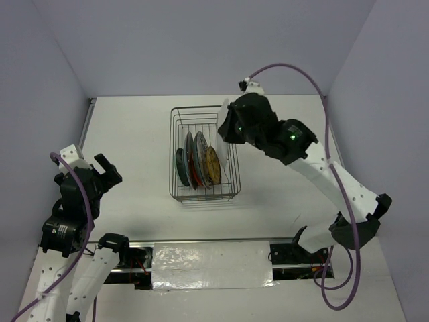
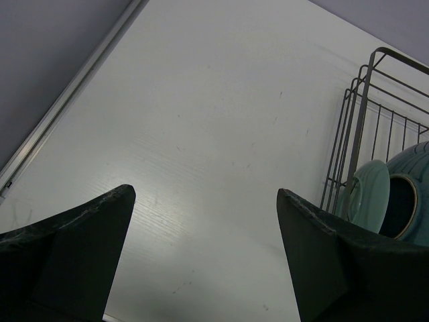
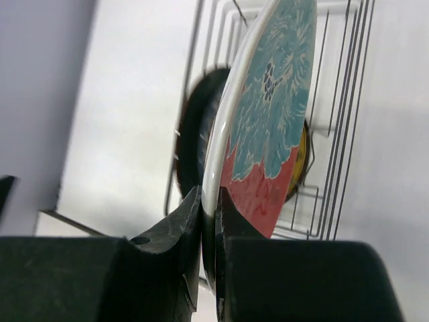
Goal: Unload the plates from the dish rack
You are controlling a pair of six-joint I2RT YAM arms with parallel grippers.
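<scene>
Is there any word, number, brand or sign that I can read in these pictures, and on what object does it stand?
None can be read.
The plate in the right gripper shows only a flower pattern.
A pale mark on the left arm's round joint is too small to read.

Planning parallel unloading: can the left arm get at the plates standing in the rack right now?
Probably yes, from above. The left fingers hang open and empty left of the rack, whose top is open. The right fingers hold a plate at the far right corner.

Plate (image 1: 223, 111) partly hidden behind right gripper (image 1: 227, 125), dish rack (image 2: 361, 122) cut off in left wrist view
</scene>
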